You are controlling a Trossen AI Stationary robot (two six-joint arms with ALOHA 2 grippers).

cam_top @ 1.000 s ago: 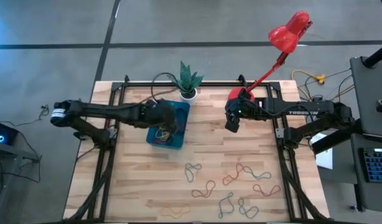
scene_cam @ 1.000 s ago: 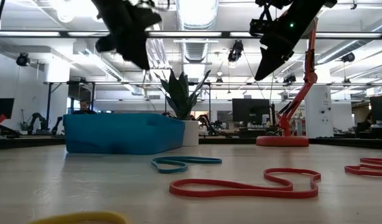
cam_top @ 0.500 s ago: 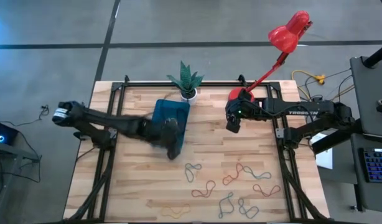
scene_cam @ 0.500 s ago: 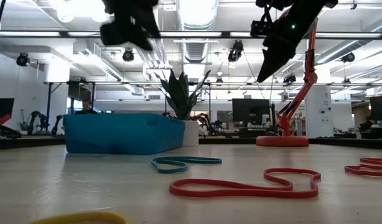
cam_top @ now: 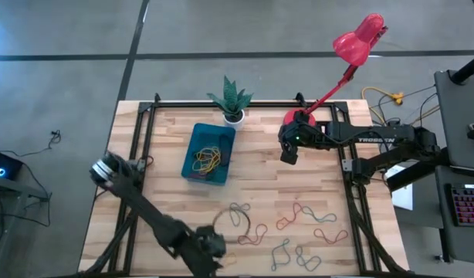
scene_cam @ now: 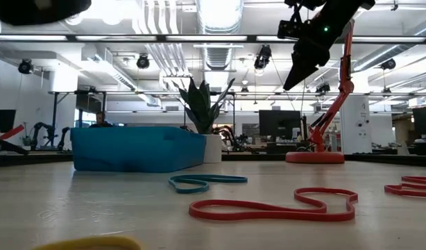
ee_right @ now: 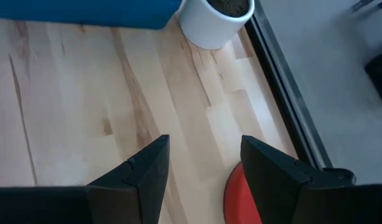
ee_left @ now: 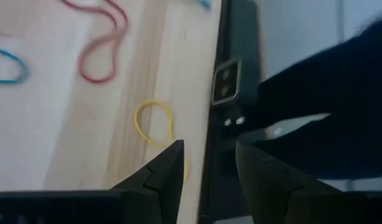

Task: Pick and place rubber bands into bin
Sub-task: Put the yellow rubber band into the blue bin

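The teal-blue bin (cam_top: pixel 208 154) stands at the table's far middle with a few rubber bands (cam_top: pixel 206 160) lying in it. Several more rubber bands lie flat near the front edge: red (cam_top: pixel 252 234), grey-green (cam_top: pixel 238 215), yellow (ee_left: pixel 157 130). My left gripper (ee_left: pixel 209 162) hangs open and tilted down above the front edge (cam_top: pixel 212 249), close to the yellow band, with nothing between its fingers. My right gripper (ee_right: pixel 203 155) waits open above the far right of the table (cam_top: pixel 289 150), holding nothing.
A white pot with a green plant (cam_top: pixel 233 114) stands just behind the bin. A red desk lamp's base (cam_top: pixel 299 117) sits by my right gripper. A black metal frame (ee_left: pixel 231 87) runs along the table's edges. Bare wood lies between the bin and the loose bands.
My left gripper has swung quickly from above the bin toward the table's near edge, sinking a little and turning as it went. It now hangs over the loose bands near the yellow one. The bands in the bin show uncovered.
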